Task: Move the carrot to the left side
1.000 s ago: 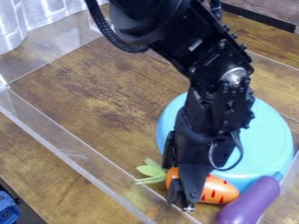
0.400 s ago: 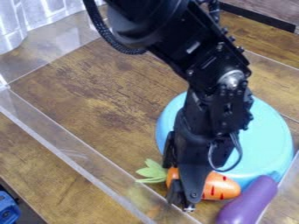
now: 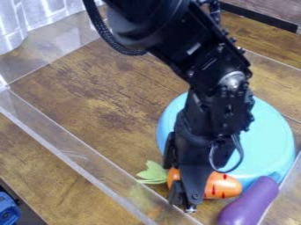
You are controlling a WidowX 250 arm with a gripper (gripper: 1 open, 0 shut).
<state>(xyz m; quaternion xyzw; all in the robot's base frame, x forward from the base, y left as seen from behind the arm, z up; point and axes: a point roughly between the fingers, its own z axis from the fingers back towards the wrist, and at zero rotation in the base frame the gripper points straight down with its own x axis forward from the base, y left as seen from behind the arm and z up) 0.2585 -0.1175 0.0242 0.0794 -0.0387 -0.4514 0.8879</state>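
The dark tool (image 3: 186,198) is at the orange carrot (image 3: 221,186), beside the purple eggplant toy (image 3: 249,203)

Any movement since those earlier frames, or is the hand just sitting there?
Nothing clearly moved: at most a slight shift of the hand about the carrot. Plate and purple toy stayed put. Whether the hand's grip changed, I cannot tell.

Over on the right I see a blue plate (image 3: 269,141), its middle partly hidden. A purple toy (image 3: 249,204) lies slanted at the lower right, by the plate's lower edge. There's white cloth (image 3: 26,19) at the upper left and something blue (image 3: 9,209) in the lower left corner. A clear strip (image 3: 73,151) runs diagonally across the wooden table (image 3: 88,101).
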